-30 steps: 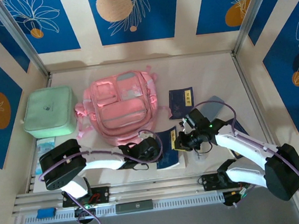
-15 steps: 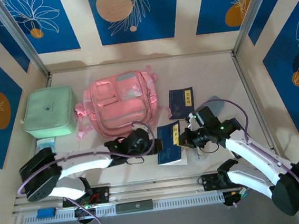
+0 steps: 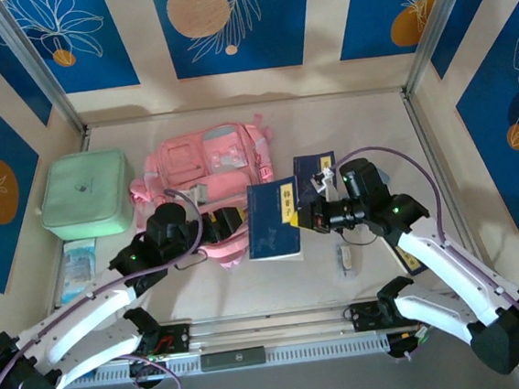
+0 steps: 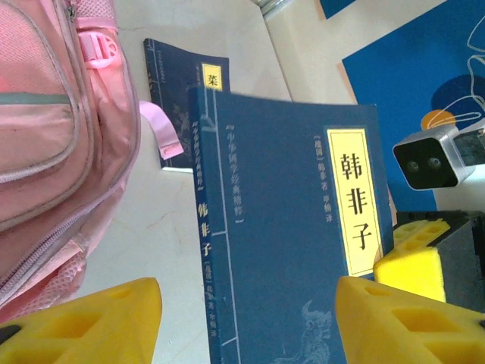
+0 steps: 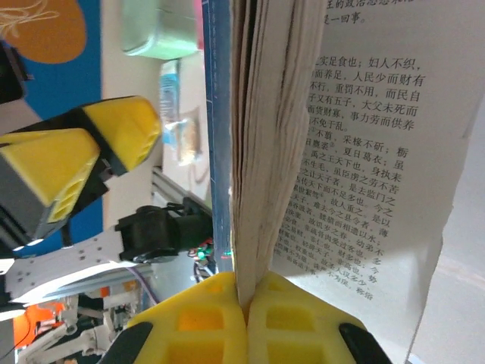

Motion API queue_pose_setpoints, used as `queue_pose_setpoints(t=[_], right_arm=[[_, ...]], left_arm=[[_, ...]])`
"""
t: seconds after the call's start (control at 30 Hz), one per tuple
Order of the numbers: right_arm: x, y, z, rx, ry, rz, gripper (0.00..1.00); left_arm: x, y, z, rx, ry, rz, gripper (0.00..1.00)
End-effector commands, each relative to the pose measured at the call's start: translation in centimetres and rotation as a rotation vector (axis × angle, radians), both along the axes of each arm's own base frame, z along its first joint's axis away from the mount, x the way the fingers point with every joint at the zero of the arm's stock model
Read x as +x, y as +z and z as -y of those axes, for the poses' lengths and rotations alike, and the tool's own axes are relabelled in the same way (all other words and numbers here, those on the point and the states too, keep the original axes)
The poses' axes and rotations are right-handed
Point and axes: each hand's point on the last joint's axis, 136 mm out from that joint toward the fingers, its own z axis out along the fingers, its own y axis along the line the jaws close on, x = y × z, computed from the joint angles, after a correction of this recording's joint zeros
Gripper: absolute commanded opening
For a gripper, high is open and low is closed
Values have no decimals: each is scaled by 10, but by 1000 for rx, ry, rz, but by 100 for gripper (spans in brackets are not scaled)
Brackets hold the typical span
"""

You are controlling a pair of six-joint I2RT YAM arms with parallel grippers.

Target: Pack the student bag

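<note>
1. Currently the right gripper [image 5: 246, 315] is pinching down narrow on the blue book [image 3: 274, 219]. Its yellow fingers [image 5: 189, 322] are squeezing a sheaf of pages at the edge. The book is hanging partly open, w/ the cover on one side and a printed pg of Chinese text on the other.
2. The left gripper [image 4: 246, 322] is gaping wide and gripping nothing. Its yellow pads [image 4: 83, 318] are sitting at either lower corner of the left wrist view, and the held book's front cover, w/ a yellow title label, is facing it.
3. From above, the left gripper is hovering over the near edge of the student bag [image 3: 204, 168], just left of the held book.
4. The student bag is lying flat mid-table toward the back, front pockets facing up. It is a large, soft pink backpack w/ pale zip lines, straps bunching at its left side and pink webbing trailing at its right.
5. The mint-green case [image 3: 88, 194] is sitting near the bag's left side.
6. A second blue book [image 3: 315, 172] is lying flat on the table [image 3: 363, 120] right of the bag. A webbing end is crossing its edge, and the right arm is covering its near part.
7. Hard to make out:
   - The left gripper is hiding the bag's near edge.
   - A small pale item [image 3: 344, 260] near the right arm is too small to ID.
   - A packet [image 3: 78, 265] in front of the case is blurry.
</note>
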Motion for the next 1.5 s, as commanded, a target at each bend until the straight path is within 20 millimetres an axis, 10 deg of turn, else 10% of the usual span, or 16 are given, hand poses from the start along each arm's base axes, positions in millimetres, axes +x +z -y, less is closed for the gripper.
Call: queue_pose_setpoints(t=[0.0, 0.37, 0.73, 0.83, 1.1, 1.47], right_arm=[[7, 46, -17, 140, 53, 77, 0], [22, 64, -33, 208, 55, 83, 0], [30, 37, -36, 141, 52, 53, 0], [31, 27, -30, 99, 33, 36, 19], [23, 3, -15, 89, 5, -70, 99], [17, 57, -40, 352, 132, 53, 99]], left_arm=[[-9, 9, 1, -43, -48, -17, 64], [-12, 34, 17, -137, -124, 6, 57], [-13, 48, 20, -174, -143, 52, 14], [-10, 57, 20, -189, -134, 70, 0], [-3, 96, 25, -323, -118, 116, 0], [9, 94, 29, -380, -78, 80, 0]])
